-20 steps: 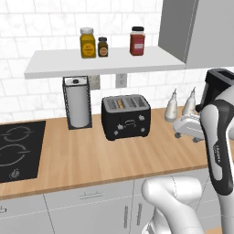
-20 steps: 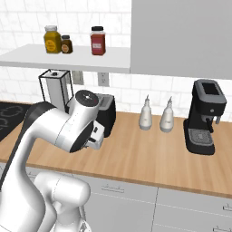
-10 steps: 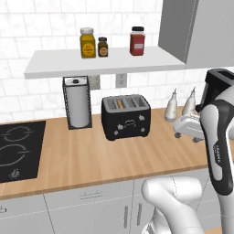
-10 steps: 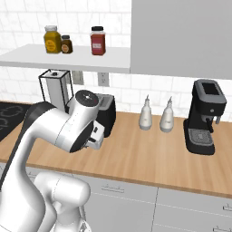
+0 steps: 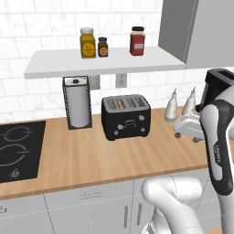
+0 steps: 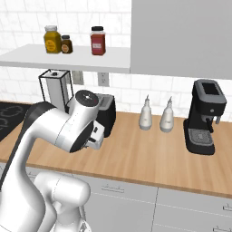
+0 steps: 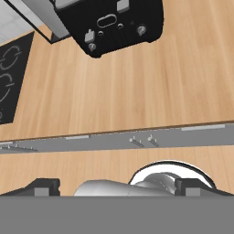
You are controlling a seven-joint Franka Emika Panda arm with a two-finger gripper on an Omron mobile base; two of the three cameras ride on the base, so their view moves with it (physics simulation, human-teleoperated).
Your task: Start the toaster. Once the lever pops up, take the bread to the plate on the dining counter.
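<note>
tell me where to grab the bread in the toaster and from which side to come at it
Grip the bread by its exposed top edge, coming straight down from above. It stands upright in the toaster's second slot from the left, with just a thin strip of crust showing, so the slot walls block any side approach. Line the open gripper up across the slice's thin faces. Probably easier once it pops up.
</note>
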